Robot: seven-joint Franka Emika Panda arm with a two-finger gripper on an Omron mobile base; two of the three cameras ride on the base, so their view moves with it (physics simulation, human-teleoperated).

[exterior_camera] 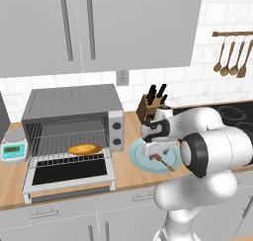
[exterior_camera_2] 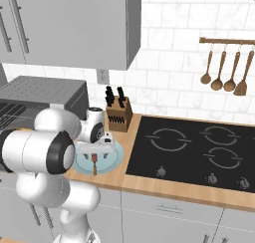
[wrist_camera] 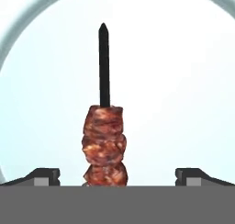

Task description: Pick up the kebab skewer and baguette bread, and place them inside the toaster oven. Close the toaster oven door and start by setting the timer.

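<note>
gripper (wrist_camera: 117,175): wide apart, straddling meat, bottom of frame
skewer (wrist_camera: 105,126): on plate (wrist_camera: 183,81), centre
baguette (exterior_camera: 85,149): on oven (exterior_camera: 74,109) rack, centre left

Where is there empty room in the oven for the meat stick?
The rack in the toaster oven is bare left of the baguette bread, toward the oven's left wall. The kebab skewer lies on the plate, the open gripper above.

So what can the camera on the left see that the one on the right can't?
Left base view alone: the baguette bread on a rack inside the toaster oven, the dropped toaster oven door, and a small scale.

Right base view alone: the whole cooktop.

Both: the open gripper over the kebab skewer on the blue plate, the knife block, the hanging wooden spoons.
</note>
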